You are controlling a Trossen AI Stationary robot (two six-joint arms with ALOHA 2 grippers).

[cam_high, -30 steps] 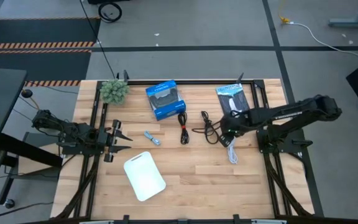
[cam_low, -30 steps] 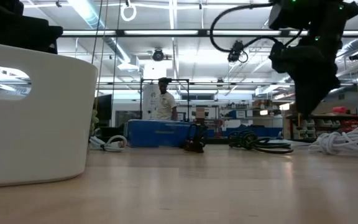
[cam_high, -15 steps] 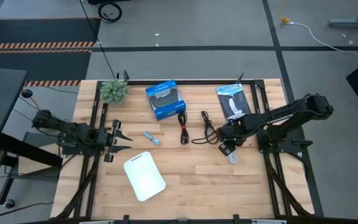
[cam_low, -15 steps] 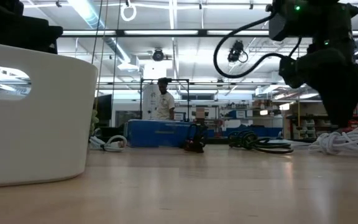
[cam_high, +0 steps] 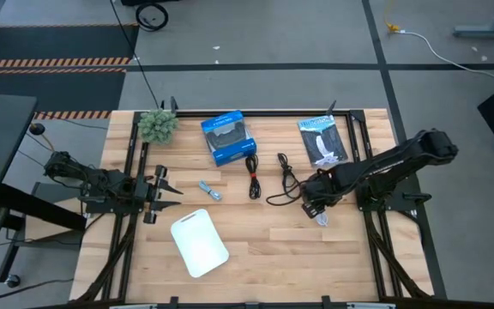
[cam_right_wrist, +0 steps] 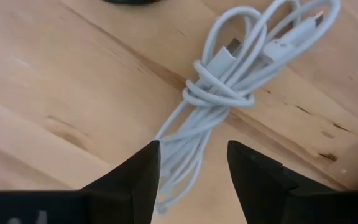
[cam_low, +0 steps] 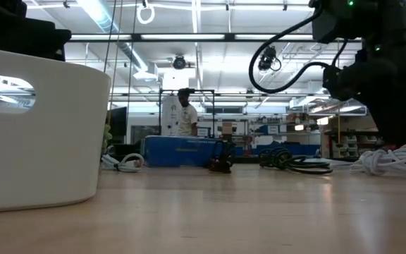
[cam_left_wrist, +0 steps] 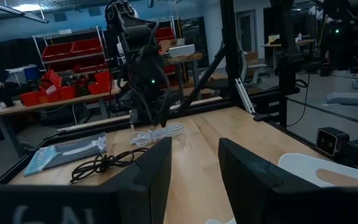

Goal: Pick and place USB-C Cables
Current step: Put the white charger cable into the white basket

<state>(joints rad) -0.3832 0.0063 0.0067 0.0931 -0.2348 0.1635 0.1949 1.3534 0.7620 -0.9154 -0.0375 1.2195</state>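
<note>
The right tool (cam_right_wrist: pixel 191 165) hung spread and empty directly above the white USB-C cable bundle (cam_right_wrist: pixel 229 93), its tail between the fingers, evidently lined up to grasp it.

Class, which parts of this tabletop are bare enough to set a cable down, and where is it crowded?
Free: the near strip right of the white tray, below the right tool and white cable. Crowded: the far half, with blue box, black cables and packet.

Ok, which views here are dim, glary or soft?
Left wrist view: dim and bluish, its own claw a soft dark mass. Low view: bright ceiling strips glare, near white rounded plastic tray blurred. Right wrist view: evenly lit, white bundled cable sharp.
</note>
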